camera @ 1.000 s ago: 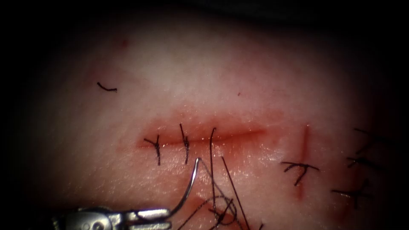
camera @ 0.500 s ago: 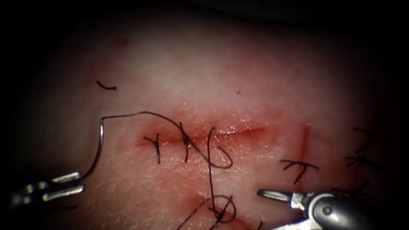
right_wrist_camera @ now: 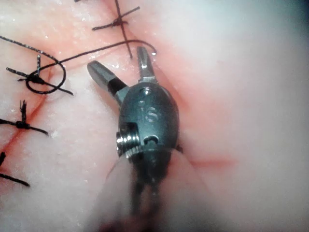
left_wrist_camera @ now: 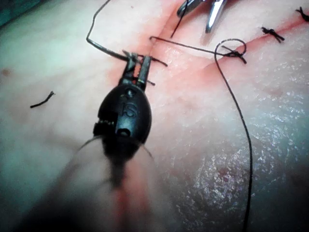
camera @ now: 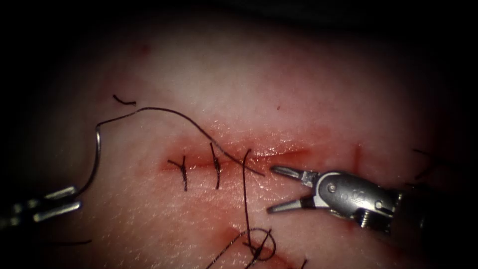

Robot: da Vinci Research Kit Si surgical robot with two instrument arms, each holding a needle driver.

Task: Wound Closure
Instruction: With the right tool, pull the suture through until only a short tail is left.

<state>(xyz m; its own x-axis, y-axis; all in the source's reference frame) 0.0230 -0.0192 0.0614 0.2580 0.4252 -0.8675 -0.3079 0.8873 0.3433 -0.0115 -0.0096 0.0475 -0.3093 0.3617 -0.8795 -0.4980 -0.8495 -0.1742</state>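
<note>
My left tool (camera: 55, 205) is at the lower left, left of the cut (camera: 279, 155), jaws shut on the curved needle (camera: 94, 164) near the end away from the thread. The needle is clear of the tissue. Its thread (camera: 164, 113) arcs from the needle's upper end over the stitches and ends by the third stitch (camera: 245, 169). My right tool (camera: 271, 190) lies just below the cut's right part, jaws open and holding nothing. The left wrist view has my left tool (left_wrist_camera: 136, 65) shut on the needle (left_wrist_camera: 104, 48). The right wrist view has my right tool (right_wrist_camera: 118, 60) open beside the thread (right_wrist_camera: 91, 52).
Two tied stitches (camera: 184, 173) (camera: 217, 169) cross the cut's left part. A thread loop with a knot (camera: 259, 244) lies on a second red cut near the bottom. A cut end of thread (camera: 124, 102) rests at the upper left. A vertical cut (camera: 356, 158) is at the right.
My left tool has carried the needle further left, drawing the thread out so its slack loop straightened. My right tool came in from the lower right with jaws open and moved up towards the cut.
</note>
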